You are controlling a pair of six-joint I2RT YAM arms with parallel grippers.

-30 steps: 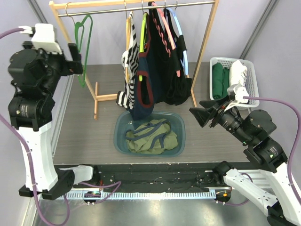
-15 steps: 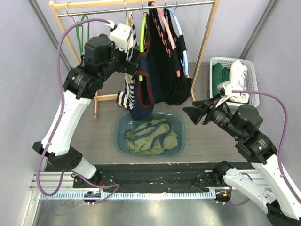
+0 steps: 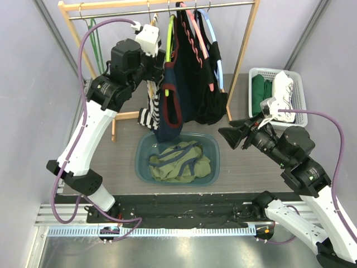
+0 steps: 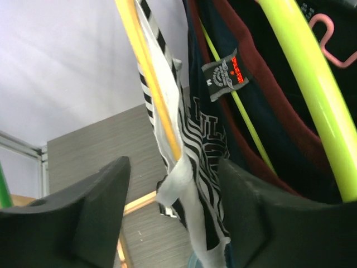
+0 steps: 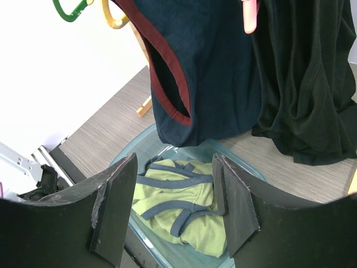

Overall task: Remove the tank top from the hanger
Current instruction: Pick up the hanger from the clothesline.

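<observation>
A black-and-white striped tank top [image 3: 150, 109] [image 4: 192, 167] hangs on a yellow hanger [image 3: 151, 33] [image 4: 150, 72] at the left of the clothes on the rail. My left gripper [image 3: 158, 78] [image 4: 172, 167] is up at the rail, open, with its jaws either side of the striped fabric. The cloth lies against the right finger and a gap shows on the left. My right gripper [image 3: 225, 137] [image 5: 174, 167] hovers open to the right of the bin, holding nothing.
A navy tank top [image 3: 170, 100] [image 5: 206, 72] on a lime hanger [image 3: 168, 39] and black garments [image 3: 201, 84] hang beside the striped one. Below stands a blue bin [image 3: 142, 156] with a green shirt [image 3: 178, 162]. A white basket [image 3: 298, 89] sits at the right. An empty green hanger [image 3: 92, 33] hangs at the left.
My left arm swung from the far left up to the rail and brought its jaws around the striped tank top, and they have narrowed. The right gripper barely shifted.
</observation>
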